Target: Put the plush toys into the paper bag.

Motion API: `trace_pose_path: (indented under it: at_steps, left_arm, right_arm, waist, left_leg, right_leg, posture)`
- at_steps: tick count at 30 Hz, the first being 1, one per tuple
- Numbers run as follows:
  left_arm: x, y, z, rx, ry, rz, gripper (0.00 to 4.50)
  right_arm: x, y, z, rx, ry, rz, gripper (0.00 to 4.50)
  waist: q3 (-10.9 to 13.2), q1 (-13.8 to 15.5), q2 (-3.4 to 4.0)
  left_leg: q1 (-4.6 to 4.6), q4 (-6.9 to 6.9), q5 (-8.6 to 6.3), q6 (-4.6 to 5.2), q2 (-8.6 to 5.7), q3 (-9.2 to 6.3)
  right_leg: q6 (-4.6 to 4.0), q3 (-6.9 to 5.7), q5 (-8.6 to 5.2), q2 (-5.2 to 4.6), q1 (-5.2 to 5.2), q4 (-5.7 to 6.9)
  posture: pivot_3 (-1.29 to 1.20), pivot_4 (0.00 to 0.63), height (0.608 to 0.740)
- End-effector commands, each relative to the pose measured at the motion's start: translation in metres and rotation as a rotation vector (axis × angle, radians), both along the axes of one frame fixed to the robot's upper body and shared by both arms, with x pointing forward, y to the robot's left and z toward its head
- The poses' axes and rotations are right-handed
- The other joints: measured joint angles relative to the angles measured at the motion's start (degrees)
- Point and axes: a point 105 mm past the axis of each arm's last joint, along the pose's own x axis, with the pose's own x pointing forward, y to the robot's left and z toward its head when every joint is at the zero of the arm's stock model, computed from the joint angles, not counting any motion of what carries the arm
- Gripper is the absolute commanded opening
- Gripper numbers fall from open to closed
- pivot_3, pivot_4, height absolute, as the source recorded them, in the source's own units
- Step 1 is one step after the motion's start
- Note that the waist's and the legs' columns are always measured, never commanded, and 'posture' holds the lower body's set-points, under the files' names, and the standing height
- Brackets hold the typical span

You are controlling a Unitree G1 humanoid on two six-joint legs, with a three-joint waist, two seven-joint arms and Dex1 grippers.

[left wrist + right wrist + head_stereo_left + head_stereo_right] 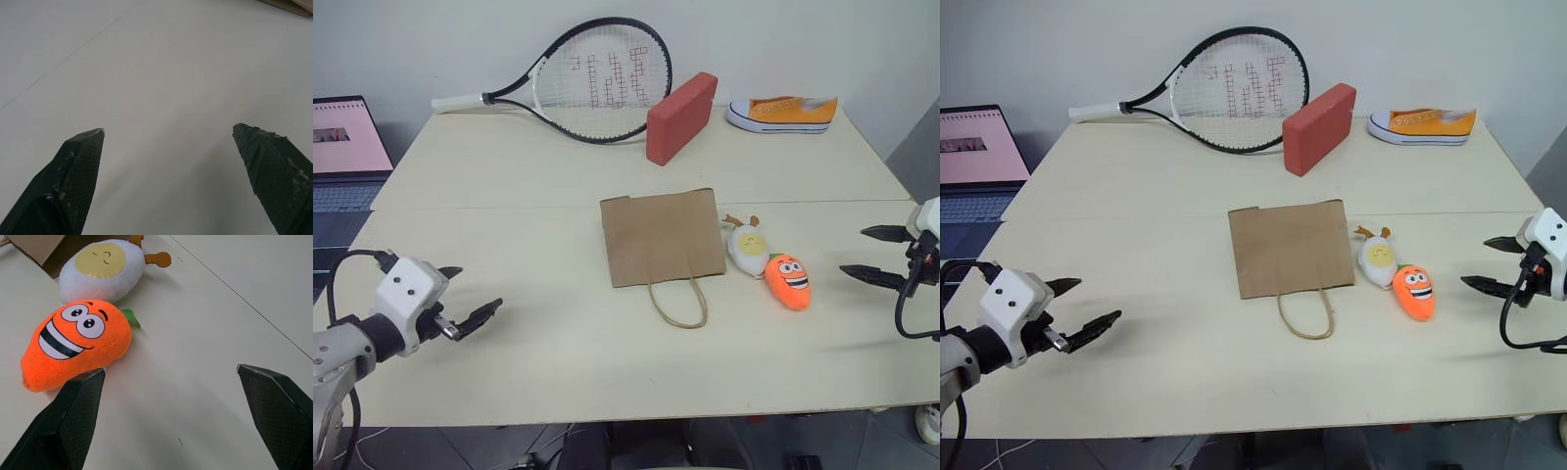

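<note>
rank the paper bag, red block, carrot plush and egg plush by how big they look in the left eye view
1. paper bag
2. red block, though it lies farther back
3. carrot plush and egg plush look about alike; no ranking between them.

left gripper (460, 297) fingers spread wide, right gripper (873, 255) likewise, both empty

A cream table (509, 176) carries paper bag (662, 238), egg toy (748, 249), carrot toy (788, 281), racket (592, 80), red block (680, 117), sneaker (782, 113).
</note>
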Motion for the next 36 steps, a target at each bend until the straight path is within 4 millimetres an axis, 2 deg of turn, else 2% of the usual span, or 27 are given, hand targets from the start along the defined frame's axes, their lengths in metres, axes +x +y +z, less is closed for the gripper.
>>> trace_pose_path:
  at_steps: [1, 10, 17, 28, 31, 36]
  left_arm:
    - [-0.002, -0.005, 0.010, -0.004, -0.035, -0.032, 4.48]
    - [0.001, -0.002, 0.012, -0.002, -0.044, -0.005, 4.48]
    - [0.007, 0.008, 0.017, 0.009, -0.095, 0.037, 4.48]
    - [0.002, 0.010, 0.013, 0.047, -0.075, -0.026, 4.48]
    - [0.001, -0.007, 0.017, 0.035, -0.072, -0.117, 4.48]
    - [0.000, -0.052, 0.017, 0.048, -0.021, -0.332, 4.48]
  right_arm:
    - [0.002, 0.003, 0.010, -0.013, -0.035, 0.026, 4.50]
    - [0.006, 0.007, 0.012, -0.013, -0.045, 0.038, 4.50]
    - [0.008, 0.008, 0.012, -0.011, -0.054, 0.042, 4.50]
    - [0.009, 0.011, 0.015, -0.002, -0.074, 0.049, 4.50]
    - [0.009, 0.014, 0.017, 0.005, -0.084, 0.056, 4.50]
    - [0.002, 0.029, 0.024, 0.022, -0.096, 0.111, 4.50]
  waist:
    - [0.00, -0.01, 0.00]
    - [0.00, 0.00, 0.00]
    - [0.00, -0.01, 0.00]
    - [0.00, -0.03, 0.00]
    - [0.00, 0.00, 0.00]
    - [0.00, 0.04, 0.00]
  left_leg:
    - [0.00, 0.00, 0.00, 0.00, 0.01, 0.00]
    - [0.00, 0.00, 0.00, 0.00, 0.00, 0.00]
    - [0.01, 0.01, 0.00, 0.00, 0.00, 0.00]
    - [0.03, 0.01, 0.00, 0.00, 0.00, 0.01]
    - [0.02, 0.01, 0.00, 0.00, 0.00, 0.01]
    - [0.03, 0.01, 0.00, 0.00, 0.00, 0.01]
  right_leg:
    - [0.00, 0.00, 0.00, 0.00, 0.00, 0.00]
    - [0.00, 0.00, 0.00, 0.00, 0.00, 0.02]
    - [0.01, 0.00, 0.01, 0.01, 0.00, 0.06]
    - [0.01, 0.00, 0.01, 0.01, 0.00, 0.07]
    - [0.01, 0.00, 0.01, 0.01, 0.01, 0.06]
    - [0.01, 0.01, 0.01, 0.00, 0.01, 0.08]
  posture:
    - [0.00, 0.150, 0.740]
    - [0.00, 0.150, 0.740]
    - [0.00, 0.150, 0.740]
    - [0.00, 0.150, 0.740]
    - [0.00, 0.150, 0.740]
    - [0.00, 0.150, 0.740]
